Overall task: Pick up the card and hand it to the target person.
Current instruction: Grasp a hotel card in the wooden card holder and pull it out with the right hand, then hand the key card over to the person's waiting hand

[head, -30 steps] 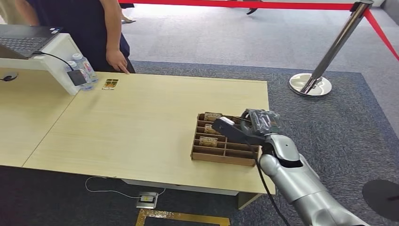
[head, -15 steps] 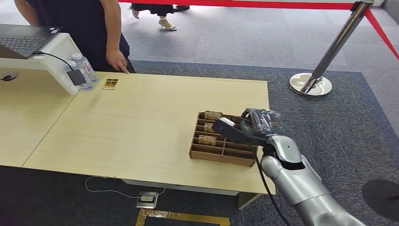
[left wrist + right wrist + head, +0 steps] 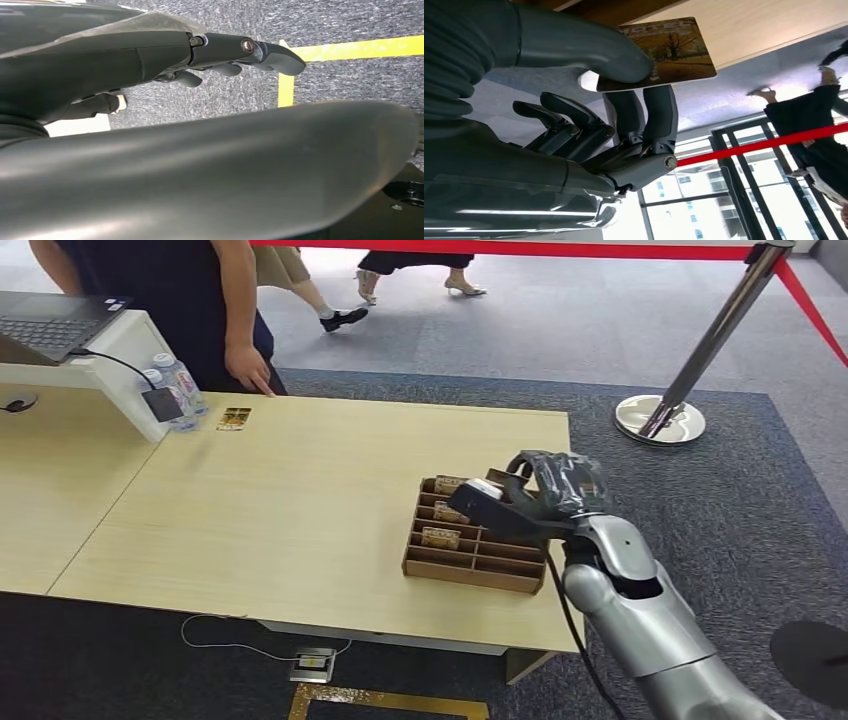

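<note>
A card (image 3: 670,48) printed with a brown autumn scene is pinched between the thick thumb and two dark fingers (image 3: 659,115) of my right hand (image 3: 624,115). In the head view that hand (image 3: 535,502) hovers over the far right part of a brown cardboard divider box (image 3: 470,565) near the table's right edge. The box holds a few more cards (image 3: 441,537) in its slots. A person in dark clothes (image 3: 190,290) stands at the table's far left corner, one hand (image 3: 252,374) hanging by the edge. My left hand (image 3: 225,55) hangs over grey carpet, fingers loosely extended and holding nothing.
Another card (image 3: 234,419) lies on the table (image 3: 300,490) near the person. Two water bottles (image 3: 178,390) and a white stand with a laptop (image 3: 50,325) are at the far left. A stanchion (image 3: 662,420) with red rope stands beyond the table's right side.
My right hand has risen a little and drifted toward the box's far side, still pinching the card. People walk past in the background.
</note>
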Controlling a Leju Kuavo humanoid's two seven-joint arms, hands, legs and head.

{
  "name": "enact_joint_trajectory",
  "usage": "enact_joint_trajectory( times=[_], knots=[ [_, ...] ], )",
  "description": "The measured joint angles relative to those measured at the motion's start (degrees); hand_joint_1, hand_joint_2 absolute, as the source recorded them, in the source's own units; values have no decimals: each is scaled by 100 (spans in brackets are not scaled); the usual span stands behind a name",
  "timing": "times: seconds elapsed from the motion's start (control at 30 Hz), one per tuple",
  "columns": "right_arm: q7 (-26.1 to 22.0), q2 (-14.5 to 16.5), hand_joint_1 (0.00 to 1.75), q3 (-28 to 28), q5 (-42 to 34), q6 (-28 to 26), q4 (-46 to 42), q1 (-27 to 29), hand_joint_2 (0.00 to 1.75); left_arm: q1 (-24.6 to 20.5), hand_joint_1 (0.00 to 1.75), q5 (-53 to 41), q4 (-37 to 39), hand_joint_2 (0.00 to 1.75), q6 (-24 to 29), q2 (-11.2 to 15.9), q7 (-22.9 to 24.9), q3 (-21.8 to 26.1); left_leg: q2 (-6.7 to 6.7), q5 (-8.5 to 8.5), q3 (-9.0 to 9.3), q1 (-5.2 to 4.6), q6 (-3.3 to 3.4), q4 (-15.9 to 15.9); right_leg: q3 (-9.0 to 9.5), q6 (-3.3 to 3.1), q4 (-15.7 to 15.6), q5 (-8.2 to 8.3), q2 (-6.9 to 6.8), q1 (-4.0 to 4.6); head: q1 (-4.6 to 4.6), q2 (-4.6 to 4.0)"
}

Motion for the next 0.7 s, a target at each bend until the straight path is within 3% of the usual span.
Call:
enact_joint_trajectory(
  times=[0.4,0.7],
  knots=[
    [-176,-58,175,31,-179,174,-552,-335,175,-2,0,192,2,0,53,-9,-26,74,0,0,-1,0,0,0,0,0,1,0,0,0,0,0],
    [-327,-42,175,70,-186,-81,-923,-558,175,-5,0,229,32,0,97,-29,-23,146,0,0,-2,0,0,0,0,0,1,0,0,0,0,0]
  ],
)
